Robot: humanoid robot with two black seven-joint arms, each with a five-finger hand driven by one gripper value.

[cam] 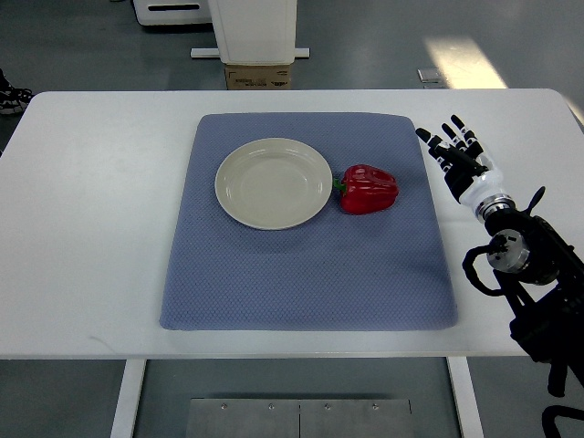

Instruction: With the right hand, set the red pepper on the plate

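Red pepper (369, 189): on blue mat (301, 283), touching plate (239, 196) at its right rim, stem toward plate; short transfer likely. Right hand (459, 153): over tabletop (91, 228) nr right edge, fingers spread, holding nothing, pre-reach. Left arm: n/a.

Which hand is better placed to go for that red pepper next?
The right hand. It hovers open over the table's right side, just past the mat's edge from the red pepper, which lies beside the plate. The left arm is out of view.

Red pepper (369, 189) on its side – stem touching rim of empty cream plate (273, 182).
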